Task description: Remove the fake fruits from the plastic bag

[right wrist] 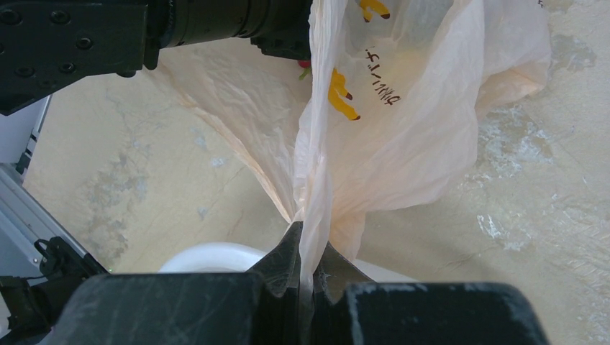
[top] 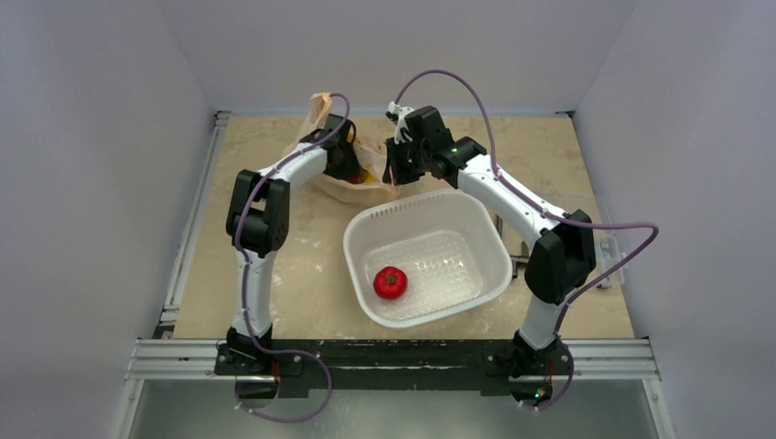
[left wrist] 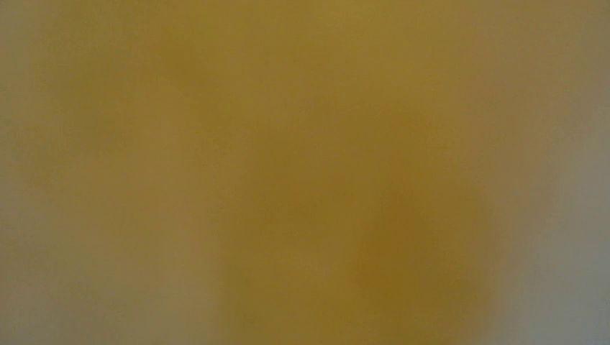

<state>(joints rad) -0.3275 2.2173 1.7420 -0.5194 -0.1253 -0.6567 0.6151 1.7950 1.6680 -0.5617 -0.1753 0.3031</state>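
Observation:
The peach-beige plastic bag (top: 322, 114) lies at the back of the table, behind the basin. My left gripper (top: 352, 165) reaches into its mouth, and its fingers are hidden by the film. The left wrist view is only a yellow-brown blur. My right gripper (right wrist: 311, 248) is shut on a gathered edge of the bag (right wrist: 403, 129) and holds it up; it also shows in the top view (top: 393, 172). Bits of yellow and red fruit (top: 366, 176) show inside the bag. A red tomato-like fruit (top: 391, 282) lies in the white basin (top: 476, 224).
The basin stands in front of the bag, between the two arms; its rim (right wrist: 208, 255) is just below my right fingers. The left arm's black wrist (right wrist: 144, 29) is close above the bag. A metal rail (top: 188, 238) runs along the table's left edge.

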